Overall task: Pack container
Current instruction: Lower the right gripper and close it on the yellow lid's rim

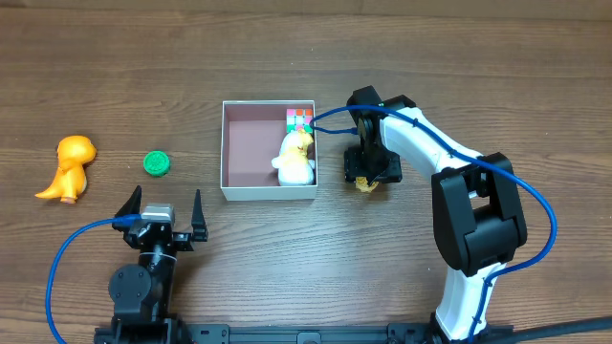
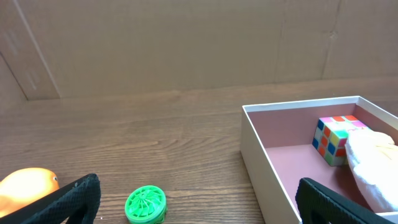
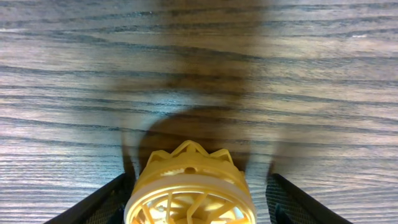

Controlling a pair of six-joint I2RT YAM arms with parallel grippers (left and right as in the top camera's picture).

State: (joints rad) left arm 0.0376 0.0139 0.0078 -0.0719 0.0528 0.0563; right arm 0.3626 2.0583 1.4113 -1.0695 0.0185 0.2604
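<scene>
a wooden table seen from above, with two robot arms reaching in from the near edge. at the far left lies an orange dinosaur toy (image 1: 67, 167), and just to its right a small green ribbed disc (image 1: 157, 163), both still loose on the table. below them the left gripper (image 1: 161, 212) hangs over bare wood, its jaws spread fully wide and empty.

in the middle sits the container (image 1: 224, 158), a shallow square white box with a pinkish-brown floor. inside it, against the right wall, are a multicoloured puzzle cube (image 1: 299, 118) in the far corner and a white and yellow soft toy (image 1: 295, 158) nearer the front. the left half of the floor is bare.

just right of the box, the right gripper (image 1: 369, 172) points straight down at a small yellow wheel-shaped toy (image 3: 189, 186) standing on the table. in the wrist view its jaws stand apart on either side of the toy. a gap shows on one side, and on the other i cannot be sure whether the finger touches.

the step in hand looks like picking up the yellow toy. next the jaws need to pinch it firmly, lift it clear of the box wall, carry it left and release it over the open floor. the dinosaur and disc would remain to be packed.
</scene>
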